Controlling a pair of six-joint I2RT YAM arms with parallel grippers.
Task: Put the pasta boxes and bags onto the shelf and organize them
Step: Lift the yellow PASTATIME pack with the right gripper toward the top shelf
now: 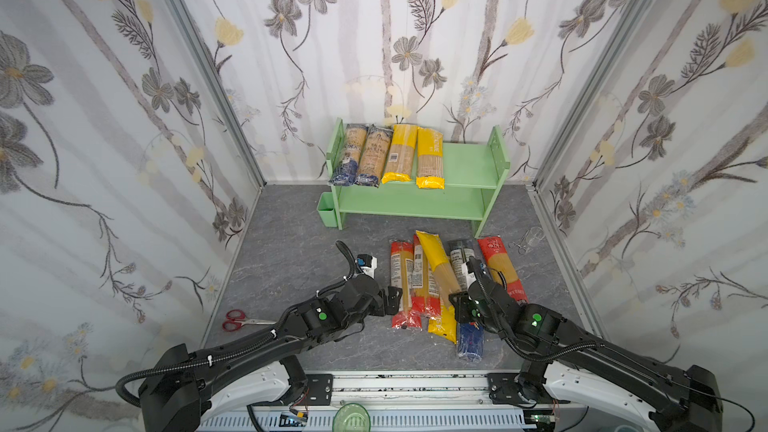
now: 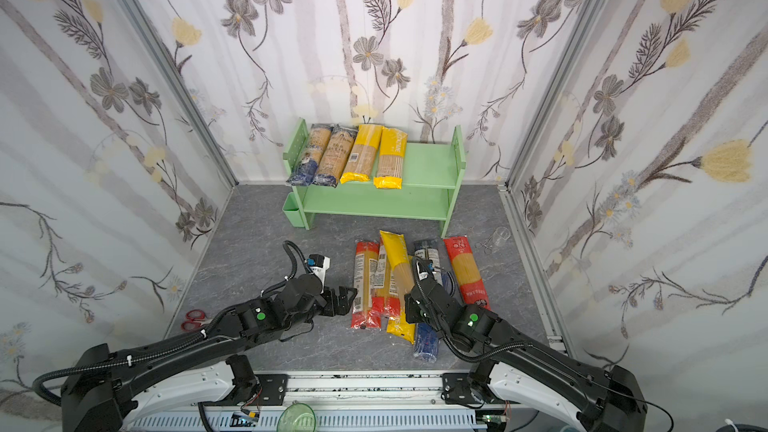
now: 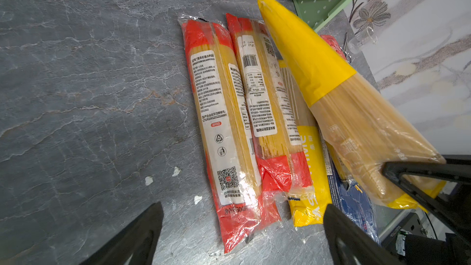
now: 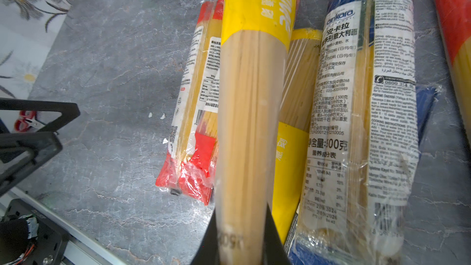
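Note:
The mint-green shelf [image 1: 461, 168] stands at the back wall with several packs [image 1: 399, 153] side by side on the left of its top board. More pasta packs lie on the grey floor in front. My right gripper [image 4: 240, 210] is shut on a yellow-ended spaghetti bag [image 1: 436, 268] that slants over the pile. Two red-ended bags [image 3: 221, 123] lie to its left, a blue-ended bag [image 4: 356, 98] and a red bag [image 1: 498, 268] to its right. Under it are another yellow bag [image 3: 308, 200] and a dark-blue bag [image 1: 469, 338]. My left gripper [image 3: 243, 206] is open, low beside the near end of the red bags.
A small green square cup [image 1: 326, 209] hangs at the shelf's left leg. Red scissors [image 1: 237, 320] lie at the left floor edge. A glass beaker with small forceps [image 1: 530, 238] sits near the right wall. Flowered walls close in three sides.

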